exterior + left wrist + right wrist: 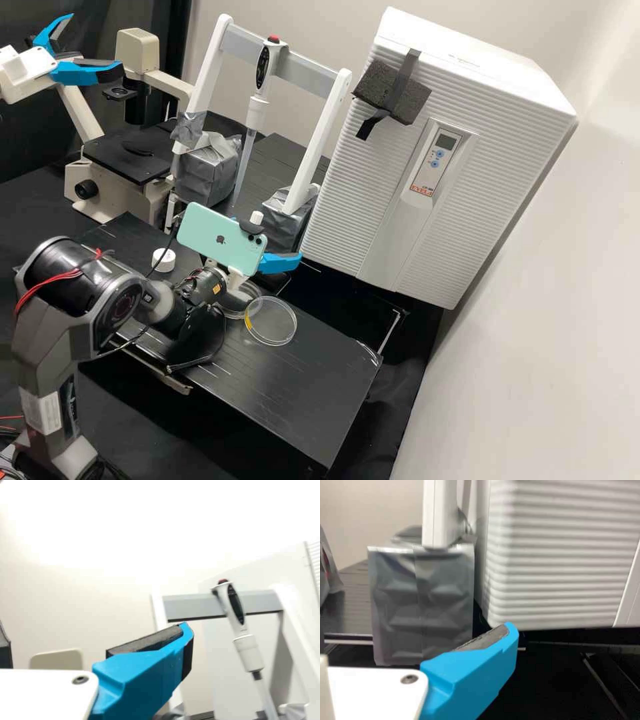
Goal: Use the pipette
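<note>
At the back of the counter (40,200), the pipette (258,80) hangs upright from the grey crossbar of a white rack (303,67), its red-topped plunger uppermost and its long tip pointing down between the rack's legs. Hung this way, the tip touches nothing and the handle is open to a grasp from the side. The legs are set in blocks wrapped in grey tape (203,167), most likely to weigh the rack down so it will not tip when the pipette is pulled off. A clear petri dish (270,321) lies flat on the raised black platform (293,393) in front, probably where the liquid is to go. A microscope (113,167) stands to one side of the rack and a white ribbed appliance (427,153) to the other.

The left pincer (93,41) is held high, near the microscope and well apart from the pipette. Its two blue fingers (150,680) are spread wide and hold nothing. Its wrist view looks across at the pipette's handle, so the arm seems lined up for an approach not yet made.

The right pincer (277,263) sits low over the platform, near the petri dish and facing the nearer taped block. It is wide open, and I cannot make out anything in its grasp.
</note>
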`<state>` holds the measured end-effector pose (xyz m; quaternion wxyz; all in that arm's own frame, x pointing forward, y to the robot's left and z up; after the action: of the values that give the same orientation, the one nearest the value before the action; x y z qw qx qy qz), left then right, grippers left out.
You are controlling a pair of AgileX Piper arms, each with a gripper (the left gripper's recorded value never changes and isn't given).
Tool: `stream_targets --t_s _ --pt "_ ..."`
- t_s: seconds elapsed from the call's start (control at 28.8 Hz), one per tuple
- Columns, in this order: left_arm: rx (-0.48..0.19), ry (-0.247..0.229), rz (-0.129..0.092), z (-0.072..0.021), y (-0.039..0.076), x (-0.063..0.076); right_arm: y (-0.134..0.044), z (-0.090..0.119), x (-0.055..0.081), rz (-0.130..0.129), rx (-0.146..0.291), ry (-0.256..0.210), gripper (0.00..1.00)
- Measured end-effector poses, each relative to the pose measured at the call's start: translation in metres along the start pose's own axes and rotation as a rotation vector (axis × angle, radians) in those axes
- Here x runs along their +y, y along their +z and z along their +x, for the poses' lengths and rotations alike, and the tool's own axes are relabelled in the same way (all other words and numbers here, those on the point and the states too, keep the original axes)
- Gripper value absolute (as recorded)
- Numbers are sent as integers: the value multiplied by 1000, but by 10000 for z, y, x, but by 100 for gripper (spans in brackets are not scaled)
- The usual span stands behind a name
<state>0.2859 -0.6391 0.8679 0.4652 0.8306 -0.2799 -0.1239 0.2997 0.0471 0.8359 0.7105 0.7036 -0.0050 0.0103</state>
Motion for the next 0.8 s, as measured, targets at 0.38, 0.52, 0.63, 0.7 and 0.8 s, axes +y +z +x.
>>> stream_targets --t_s 0.38,0.52,0.63,0.7,0.8 --pt "-51 -39 -25 139 193 -46 -856 -197 545 50 260 124 100" --pt "-67 -58 -12 199 251 -106 -1094 -134 615 41 286 109 100" --pt "-74 -75 -17 245 279 -162 -1282 -72 714 28 292 113 100" --pt "-72 -88 -17 266 270 -211 -1359 -28 738 22 292 112 100" --pt "-71 -114 -19 294 280 -269 -1515 59 814 21 286 111 100"
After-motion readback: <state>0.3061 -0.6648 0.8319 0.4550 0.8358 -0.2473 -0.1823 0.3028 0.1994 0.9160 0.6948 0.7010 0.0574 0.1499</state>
